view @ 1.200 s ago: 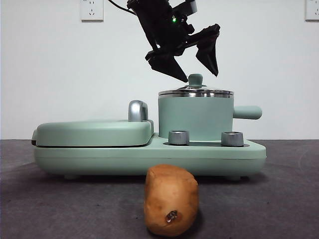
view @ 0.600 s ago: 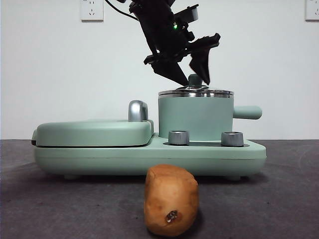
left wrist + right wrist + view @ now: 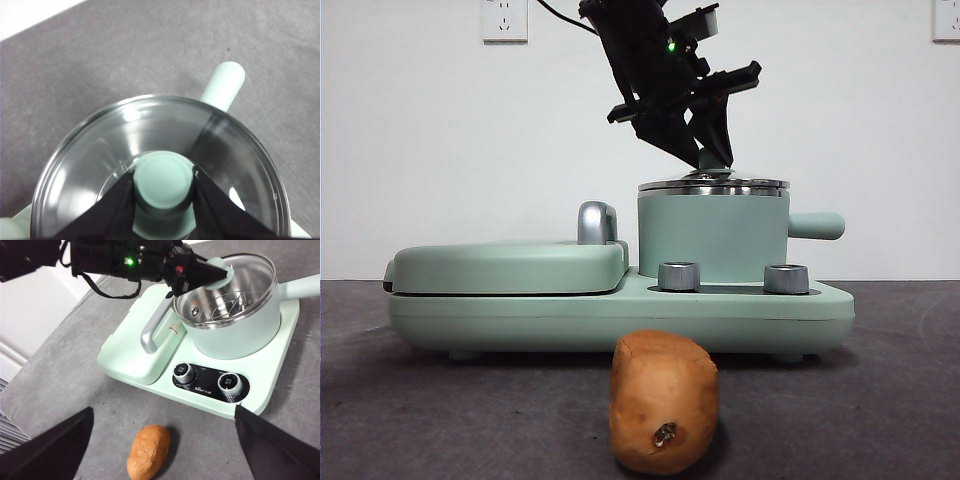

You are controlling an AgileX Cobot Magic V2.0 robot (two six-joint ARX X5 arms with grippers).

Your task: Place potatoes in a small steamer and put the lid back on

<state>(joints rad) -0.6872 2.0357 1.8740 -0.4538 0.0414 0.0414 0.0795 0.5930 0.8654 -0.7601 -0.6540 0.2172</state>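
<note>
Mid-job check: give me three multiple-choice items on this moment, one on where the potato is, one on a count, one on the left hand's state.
1. Where is the potato?
A. inside the steamer
B. on the table in front of the appliance
C. in the right hand

2. How many control knobs does the appliance's front panel show?
A. two
B. three
C. four

3. What is the left hand doing?
A. hanging open over the potato
B. gripping the side handle
C. closed on the lid knob

Answers: 1 B, it lies on the grey table while the right hand hangs open above it. 2 A, two knobs sit on the panel. 3 C, both jaws press the knob, lid on the steamer.
</note>
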